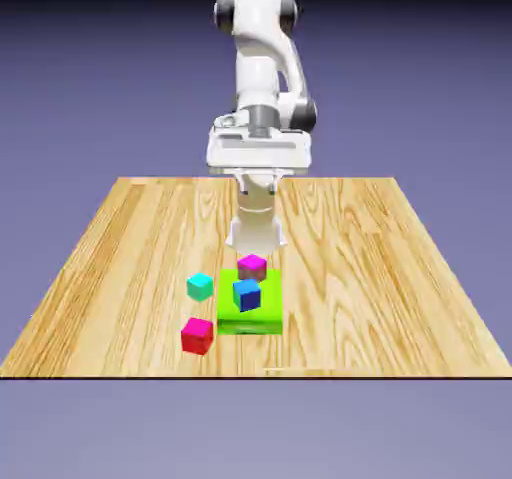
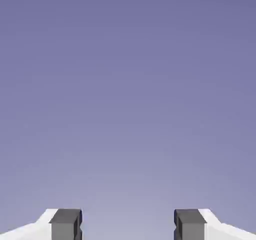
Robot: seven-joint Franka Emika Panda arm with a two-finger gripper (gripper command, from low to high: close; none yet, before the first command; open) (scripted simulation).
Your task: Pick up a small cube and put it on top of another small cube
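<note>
Pincer (image 2: 128, 225): jaws well apart in the hand view, nothing between the tips, nothing held. Only the fingertips (image 2: 66, 225) and white finger parts show there; the bottom edge cuts them off. Rest of that view is plain blue-violet backdrop (image 2: 128, 98), no cube or worktop in it.

Exterior view: fingers hard to make out, small and white against the white arm (image 1: 257, 62). Hand body is up above the worktop (image 1: 350, 257), well apart from the cubes. Can't read the finger gap from this side.

Small red cube (image 1: 198, 336): on the worktop toward the near edge, off the near left corner of the green block (image 1: 250, 322), apart from it. Top and side faces readable, underside and back hidden.

Small blue cube (image 1: 247, 295): seen over the green block, turned at an angle. It covers part of the green top; its contact underneath is hidden.

Magenta-pink cube (image 1: 252, 266): behind the blue one, at the far side of the green block. Lower part dull and blurry, so can't tell exactly how it sits.

Teal cube (image 1: 200, 287): just beside the green block, on the exterior view's left, farther back than the red one. Its back is hidden.
</note>
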